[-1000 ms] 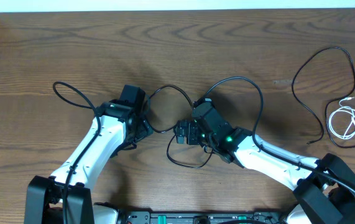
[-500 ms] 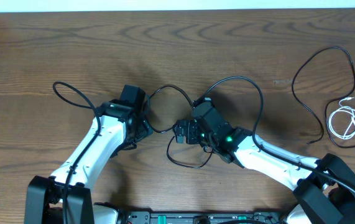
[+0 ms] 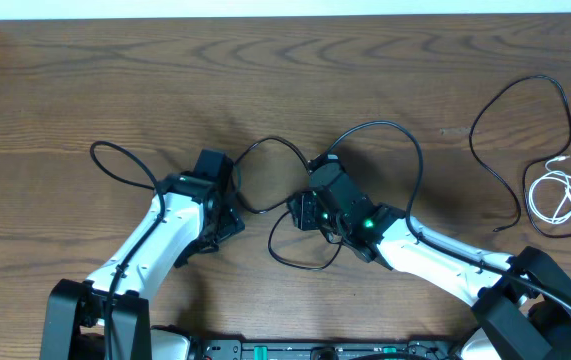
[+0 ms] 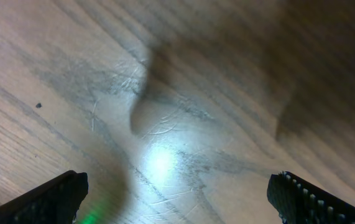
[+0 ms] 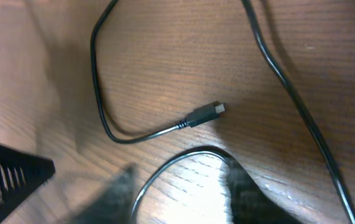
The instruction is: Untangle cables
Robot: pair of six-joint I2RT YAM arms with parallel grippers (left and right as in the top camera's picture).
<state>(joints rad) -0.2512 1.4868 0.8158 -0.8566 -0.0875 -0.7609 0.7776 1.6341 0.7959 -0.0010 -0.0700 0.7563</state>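
A long black cable lies tangled across the middle of the table, with loops between my grippers and in front. My right gripper sits over the front loop. In the right wrist view its blurred fingers stand partly apart. The cable's curve runs between them, and a plug end lies just beyond. My left gripper is open over bare wood beside the cable. Its fingertips are wide apart with nothing between them.
Another black cable lies looped at the far right, with a coiled white cable just in front of it. The table's far edge runs along the top. Both arm bases stand at the near edge.
My right gripper's fingers have come much closer together around the cable loop. The left arm has drawn back slightly, and its own cable has shifted a little.
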